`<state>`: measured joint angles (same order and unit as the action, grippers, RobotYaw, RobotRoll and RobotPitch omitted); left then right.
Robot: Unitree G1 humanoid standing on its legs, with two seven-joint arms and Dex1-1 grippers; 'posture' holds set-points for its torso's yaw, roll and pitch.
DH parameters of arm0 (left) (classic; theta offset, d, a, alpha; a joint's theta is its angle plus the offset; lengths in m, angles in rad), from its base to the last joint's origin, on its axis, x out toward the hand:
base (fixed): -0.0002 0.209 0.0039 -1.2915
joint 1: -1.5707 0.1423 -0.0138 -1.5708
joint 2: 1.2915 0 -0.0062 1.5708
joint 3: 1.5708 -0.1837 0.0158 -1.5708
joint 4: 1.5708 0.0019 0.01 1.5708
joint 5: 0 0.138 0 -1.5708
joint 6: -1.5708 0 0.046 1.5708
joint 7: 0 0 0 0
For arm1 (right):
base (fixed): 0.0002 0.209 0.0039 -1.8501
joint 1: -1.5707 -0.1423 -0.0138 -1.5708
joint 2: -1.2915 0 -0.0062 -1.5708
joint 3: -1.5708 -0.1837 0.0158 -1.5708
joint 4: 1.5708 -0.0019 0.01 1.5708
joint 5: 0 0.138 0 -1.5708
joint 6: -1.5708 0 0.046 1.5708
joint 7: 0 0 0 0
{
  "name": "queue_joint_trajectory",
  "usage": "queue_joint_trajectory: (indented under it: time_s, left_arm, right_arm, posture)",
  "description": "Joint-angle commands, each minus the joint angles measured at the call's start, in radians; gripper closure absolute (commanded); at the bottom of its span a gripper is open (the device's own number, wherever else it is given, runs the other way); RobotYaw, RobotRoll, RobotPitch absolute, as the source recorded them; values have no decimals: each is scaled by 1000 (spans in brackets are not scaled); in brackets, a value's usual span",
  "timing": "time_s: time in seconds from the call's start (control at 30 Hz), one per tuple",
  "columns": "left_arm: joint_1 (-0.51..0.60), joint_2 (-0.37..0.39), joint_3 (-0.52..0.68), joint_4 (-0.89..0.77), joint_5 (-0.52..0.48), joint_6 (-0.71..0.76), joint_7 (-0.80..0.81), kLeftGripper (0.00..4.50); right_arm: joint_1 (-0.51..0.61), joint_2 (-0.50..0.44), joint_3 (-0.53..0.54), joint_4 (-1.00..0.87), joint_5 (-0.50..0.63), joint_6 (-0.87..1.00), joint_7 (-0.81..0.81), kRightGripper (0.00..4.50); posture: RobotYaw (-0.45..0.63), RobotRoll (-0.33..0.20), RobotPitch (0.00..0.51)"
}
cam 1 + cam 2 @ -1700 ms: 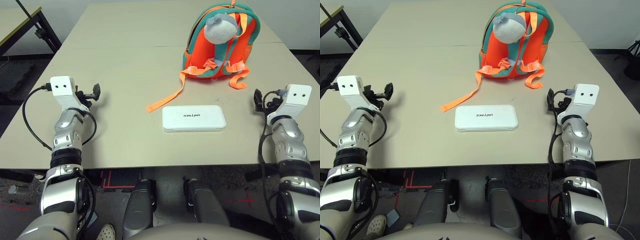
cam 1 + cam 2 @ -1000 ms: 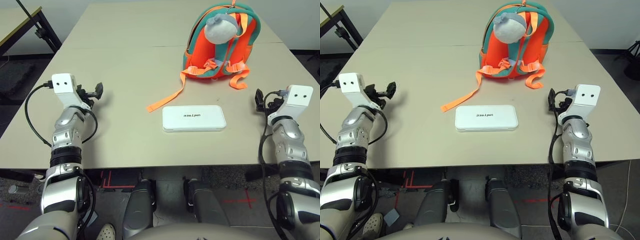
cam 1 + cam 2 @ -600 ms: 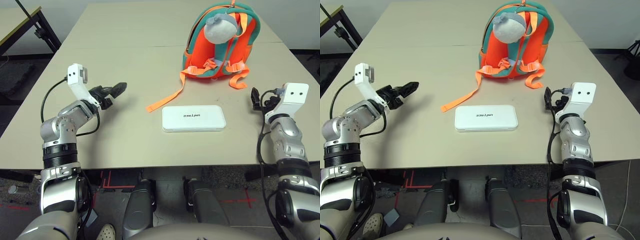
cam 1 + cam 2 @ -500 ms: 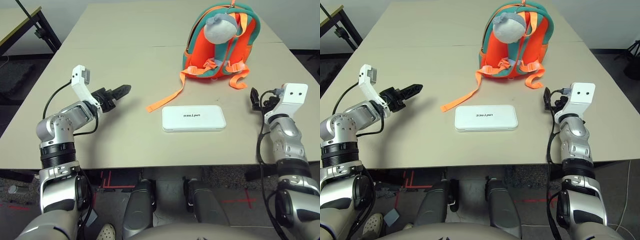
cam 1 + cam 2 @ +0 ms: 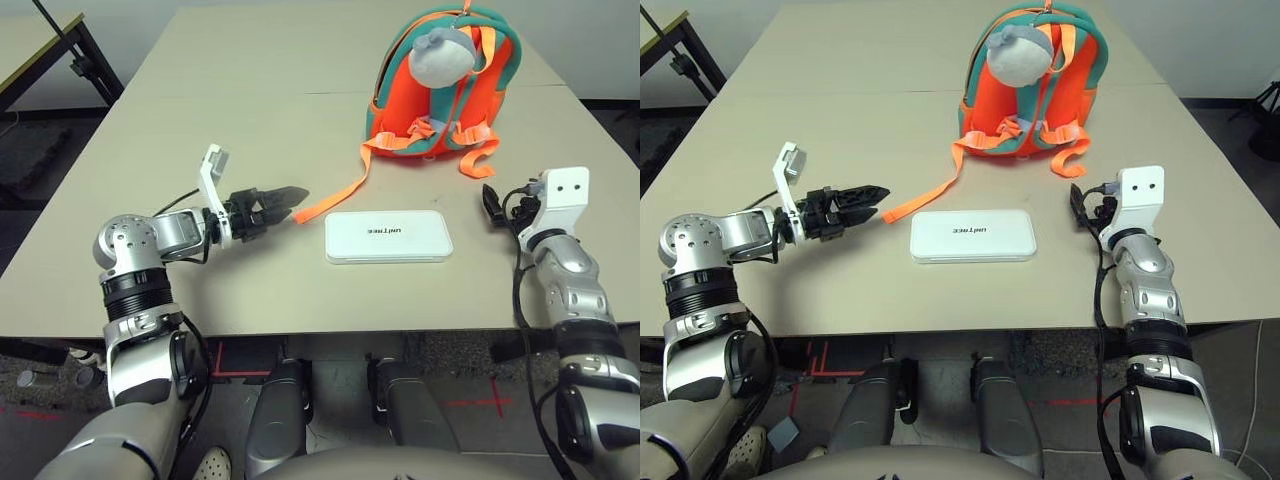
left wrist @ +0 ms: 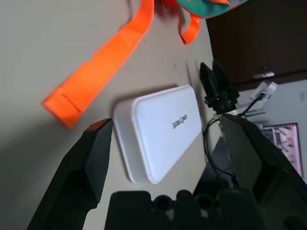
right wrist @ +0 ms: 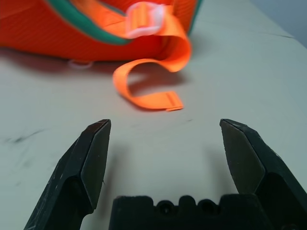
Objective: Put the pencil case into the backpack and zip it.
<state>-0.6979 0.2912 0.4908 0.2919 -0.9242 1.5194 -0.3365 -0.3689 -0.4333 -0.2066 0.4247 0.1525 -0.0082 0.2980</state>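
Beyond the pencil case (image 5: 388,238) lies most of the smooth beige counter (image 5: 250,130), bearing the orange-and-teal fabric backpack (image 5: 445,95) with its round plush charm (image 5: 441,58). The case is flat, glossy white and round-cornered. Left pincer (image 6: 165,122) and right pincer (image 7: 165,122), on either side of it, stand apart.

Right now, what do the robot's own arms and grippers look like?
Both arms are silver with black ribbed bands and loose black cables. A white bracket sits at each wrist; the right one has two dark dots. The left tool and right tool are black, each with two tapering fingers.
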Motion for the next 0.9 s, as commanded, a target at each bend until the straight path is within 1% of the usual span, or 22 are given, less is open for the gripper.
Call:
queue_joint_trajectory:
  time_s: [0.03, 0.23, 0.37, 0.57, 0.6, 0.63, 0.67, 0.8, 0.83, 0.87, 0.9]
  left_arm:
    - [-26, -24, 14, 58, 16, 37, 18, 0]
    - [-18, -47, -1, 111, 54, 79, 25, 0]
    - [-20, -47, -7, 137, 75, 93, 23, 0]
    - [-23, -54, -25, 172, 125, 64, 25, 0]
    - [-26, -55, -26, 180, 130, 60, 25, 0]
    - [-27, -56, -27, 186, 135, 56, 23, 0]
    - [-28, -57, -28, 191, 139, 52, 21, 0]
    - [-28, -60, -31, 199, 151, 45, 19, 0]
    - [-29, -61, -33, 202, 152, 43, 19, 0]
    - [-29, -63, -35, 204, 154, 40, 18, 0]
    - [-29, -64, -37, 205, 155, 39, 18, 0]
  right_arm:
    - [31, -7, 11, -44, -14, 30, 9, 21]
    - [60, -12, 5, -88, -13, 57, 8, 21]
    - [69, -17, 2, -101, -13, 68, 7, 21]
    - [92, -41, 16, -144, -28, 97, 22, 21]
    - [100, -50, 20, -161, -29, 108, 36, 376]
    - [107, -61, 26, -178, -31, 119, 52, 566]
    - [114, -74, 33, -196, -36, 129, 68, 877]
    - [133, -117, 59, -243, -43, 171, 118, 2462]
    - [137, -130, 70, -253, -48, 181, 137, 2772]
    - [141, -146, 84, -264, -59, 186, 157, 3250]
    - [145, -161, 98, -274, -71, 186, 176, 3541]
  posture:
    - [-52, 0, 133]
    - [-75, 0, 134]
    - [-79, 0, 135]
    - [-84, 0, 138]
    - [-84, 0, 138]
    - [-86, 0, 138]
    - [-89, 0, 139]
    - [-94, 0, 138]
    - [-94, 0, 138]
    - [-94, 0, 138]
    - [-96, 0, 139]
